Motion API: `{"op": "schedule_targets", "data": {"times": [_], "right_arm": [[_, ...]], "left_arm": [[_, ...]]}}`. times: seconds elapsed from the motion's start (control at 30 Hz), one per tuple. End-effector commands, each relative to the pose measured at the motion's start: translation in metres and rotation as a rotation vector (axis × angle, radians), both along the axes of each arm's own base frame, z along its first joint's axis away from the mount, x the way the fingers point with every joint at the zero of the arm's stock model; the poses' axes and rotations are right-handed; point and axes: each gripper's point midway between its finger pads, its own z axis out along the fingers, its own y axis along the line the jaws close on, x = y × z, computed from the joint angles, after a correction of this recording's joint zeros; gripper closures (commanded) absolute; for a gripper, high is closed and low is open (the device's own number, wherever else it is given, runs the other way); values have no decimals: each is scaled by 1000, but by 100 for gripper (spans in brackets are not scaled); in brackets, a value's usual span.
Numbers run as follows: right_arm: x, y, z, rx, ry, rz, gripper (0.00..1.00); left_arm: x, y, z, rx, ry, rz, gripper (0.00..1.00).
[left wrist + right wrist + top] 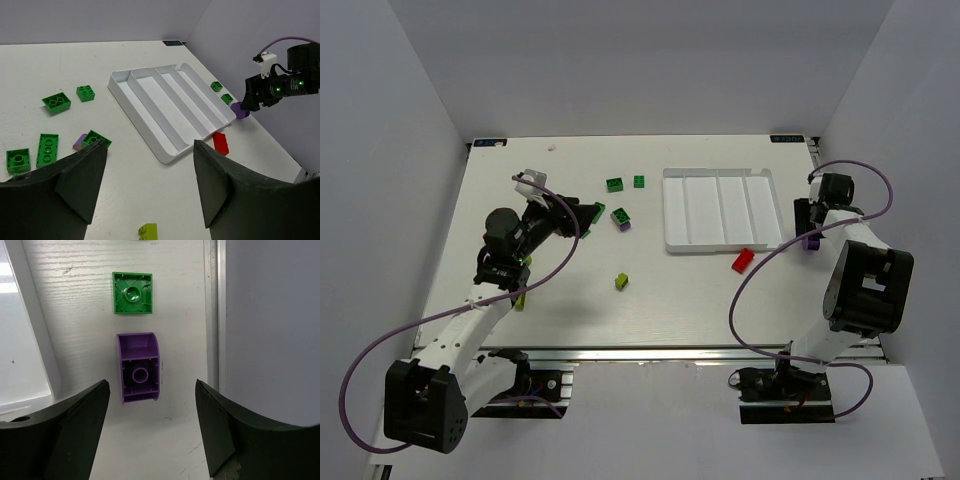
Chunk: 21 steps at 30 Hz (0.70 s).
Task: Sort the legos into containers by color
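Legos (617, 185) lie unsorted: right claw (150, 384), wide and empty, hovers over a purple one (139, 368) by the tray (668, 210); left claw (150, 142), also open and empty, is raised off to the left. Next it likely must descend and pinch.

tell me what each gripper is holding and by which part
Nothing is held. The left gripper and right gripper are open and empty; the purple brick lies loose below the right one.

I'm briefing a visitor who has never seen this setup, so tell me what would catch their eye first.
The white tray, right of centre on the table with all four compartments empty, stands out first. Green bricks lie loose to its left and a red brick by its near edge. The right claw hangs open over an upside-down purple brick right of the tray.
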Motion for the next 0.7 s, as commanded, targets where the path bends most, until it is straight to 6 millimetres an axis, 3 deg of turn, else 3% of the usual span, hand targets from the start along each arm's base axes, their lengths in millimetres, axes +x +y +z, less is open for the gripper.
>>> {"op": "schedule_targets", "data": {"times": [0.0, 0.67], "right_arm": [[12, 0, 4, 16, -41, 0, 26], [9, -1, -27, 35, 49, 0, 43]], "left_arm": [[1, -2, 21, -3, -46, -5, 21], [-1, -5, 21, 1, -51, -15, 21]]}}
